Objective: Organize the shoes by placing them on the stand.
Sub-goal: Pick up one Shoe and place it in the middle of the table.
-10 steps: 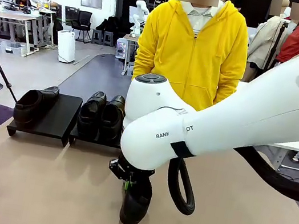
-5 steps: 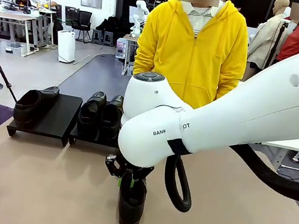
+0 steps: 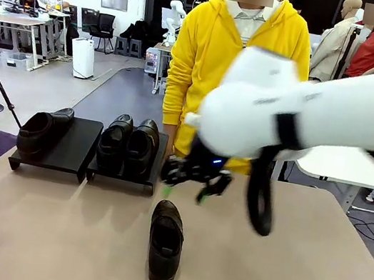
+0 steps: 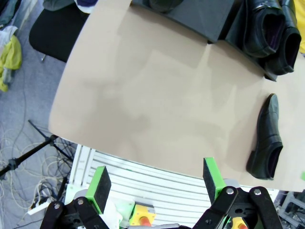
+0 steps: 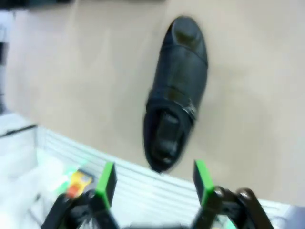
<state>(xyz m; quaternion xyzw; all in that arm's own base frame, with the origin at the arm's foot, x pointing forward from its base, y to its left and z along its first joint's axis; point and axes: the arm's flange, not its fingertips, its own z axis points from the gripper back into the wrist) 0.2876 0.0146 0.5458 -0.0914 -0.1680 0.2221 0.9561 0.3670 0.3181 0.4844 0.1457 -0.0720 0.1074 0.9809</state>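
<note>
One glossy black leather slip-on dress shoe point(image 3: 166, 243) lies alone on the tan bench point(image 3: 47, 231), near the robot-side edge, abt mid-width, toe pointing toward the far side. It sits upright on its sole, nothing touching it. In the right wrist view the same shoe point(image 5: 175, 90) shows below the camera, opening toward the near bench edge.

Right gripper point(image 3: 187, 186) hangs above the shoe & a bit beyond it, clear of it, blurred. Its green-padded fingers point(image 5: 107, 177) stand spread apart w/ nothing between them – released.

Low matte-black shoe stand point(image 3: 73, 149) of two flat-topped sections sits at the far-left part of the bench, sections side by side. Right section carries two more black slip-on shoes point(image 3: 128, 143), side by side, touching or nearly so, heels toward the robot. Left section carries one black shoe point(image 3: 42, 130) along its left side; the rest of that top is bare.

Left gripper point(image 4: 155, 183), in its own wrist view, is off the bench past the near-left edge, looking down at the bench; its green pads point(image 4: 100, 185) are wide apart, holding nothing. That view has the lone shoe point(image 4: 267, 138) at the right and the stand point(image 4: 205, 19) at the top.

Person in a yellow zip hoodie point(image 3: 240, 62) stands at the far edge, behind the stand's right end & the right arm point(image 3: 306, 121).
</note>
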